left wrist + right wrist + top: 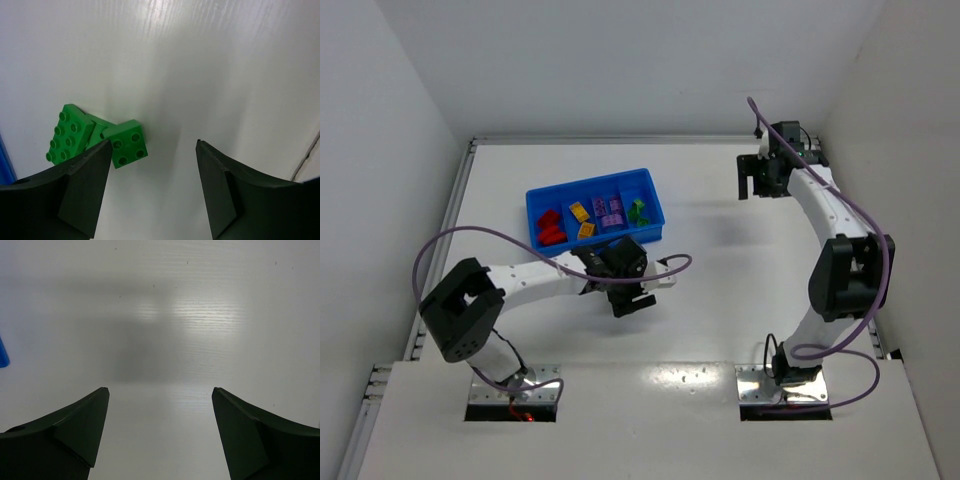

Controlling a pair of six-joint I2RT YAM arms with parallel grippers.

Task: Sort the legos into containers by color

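Legos (129, 144), studs up (longer brick (67, 135) pointing away)

Green legos (125, 145) beside left tool (153, 145)

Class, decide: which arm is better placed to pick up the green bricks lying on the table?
Left. The left claw hangs right at the green bricks; the right claw has no bricks in view.

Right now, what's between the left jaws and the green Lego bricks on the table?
Nothing in the way. The left wrist view shows the small green plastic bricks right beside one jaw's tip, with only bare white tabletop around them.
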